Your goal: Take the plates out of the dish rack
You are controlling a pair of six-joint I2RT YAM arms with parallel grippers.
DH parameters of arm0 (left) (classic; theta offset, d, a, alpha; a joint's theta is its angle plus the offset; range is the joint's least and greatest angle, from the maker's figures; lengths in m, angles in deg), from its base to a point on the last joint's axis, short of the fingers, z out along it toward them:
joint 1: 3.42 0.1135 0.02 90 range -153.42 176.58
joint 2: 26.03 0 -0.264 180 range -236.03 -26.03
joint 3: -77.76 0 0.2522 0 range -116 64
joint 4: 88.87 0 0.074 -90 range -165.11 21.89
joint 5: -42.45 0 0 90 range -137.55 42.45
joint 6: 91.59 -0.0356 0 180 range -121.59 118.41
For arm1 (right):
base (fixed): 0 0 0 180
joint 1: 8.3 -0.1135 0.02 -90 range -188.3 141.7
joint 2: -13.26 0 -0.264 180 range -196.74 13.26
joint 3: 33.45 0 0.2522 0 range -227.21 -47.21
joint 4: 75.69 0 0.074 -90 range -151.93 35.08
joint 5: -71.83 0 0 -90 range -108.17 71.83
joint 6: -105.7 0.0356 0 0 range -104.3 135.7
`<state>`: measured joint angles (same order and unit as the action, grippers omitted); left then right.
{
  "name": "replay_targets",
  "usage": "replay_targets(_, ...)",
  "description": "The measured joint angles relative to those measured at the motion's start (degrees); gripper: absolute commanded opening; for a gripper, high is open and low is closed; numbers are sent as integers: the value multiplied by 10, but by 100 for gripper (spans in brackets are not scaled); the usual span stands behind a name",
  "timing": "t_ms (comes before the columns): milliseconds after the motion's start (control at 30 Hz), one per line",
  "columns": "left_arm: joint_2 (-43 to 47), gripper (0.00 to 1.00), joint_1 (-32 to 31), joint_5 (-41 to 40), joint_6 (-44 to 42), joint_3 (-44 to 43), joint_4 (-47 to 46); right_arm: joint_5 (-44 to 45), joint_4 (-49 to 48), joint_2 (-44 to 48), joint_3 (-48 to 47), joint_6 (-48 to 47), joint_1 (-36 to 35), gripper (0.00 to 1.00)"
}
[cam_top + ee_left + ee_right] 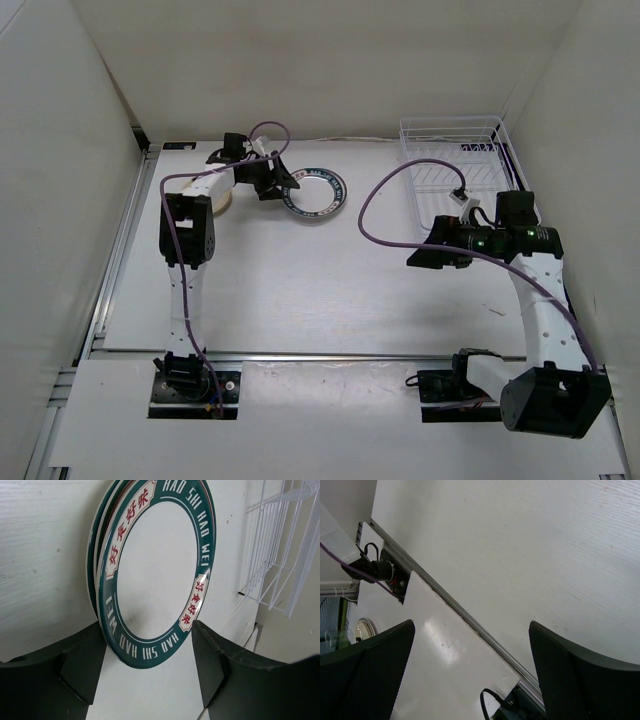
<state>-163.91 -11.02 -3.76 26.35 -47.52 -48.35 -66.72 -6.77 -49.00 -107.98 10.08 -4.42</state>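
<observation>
A white table [300, 290] boxed in by plain white walls fills our view. The plates [315, 192] lie stacked flat at its far middle, the one with the dark green rim on top. A small tan plate [221, 204] sits just to their left, partly under the left arm. The dish rack [455, 160] stands at the far right corner, and from above we see no plate in it.

The left gripper [275, 185] sits at the stack's left rim with its fingers spread on either side and nothing pinched. The right gripper [420, 258] hangs wide open over bare table, well apart from everything.

We judge the plates to be stiff, glazed, slippery and breakable. The rim is the only place to take hold, and lying flat they offer little room underneath. A purple cable [368, 205] loops between the stack and the rack.
</observation>
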Motion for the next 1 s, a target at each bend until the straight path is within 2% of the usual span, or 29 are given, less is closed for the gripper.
replay_targets(200,5,78,-5,-30,-18,4,7,0,-1,4,7,5,2,98)
replay_targets(333,17,79,-5,-83,-34,6,26,-2,-2,5,7,7,2,98)
replay_targets(500,51,79,-5,-167,-59,6,51,-9,-11,18,19,8,2,98)
replay_targets(700,104,79,-4,-196,-90,9,60,-7,-14,28,28,10,2,98)
replay_targets(800,149,82,-4,-213,-114,32,64,31,-18,31,26,16,2,100)
replay_targets(1000,326,100,-4,-290,-158,149,68,238,-52,44,9,41,3,100)
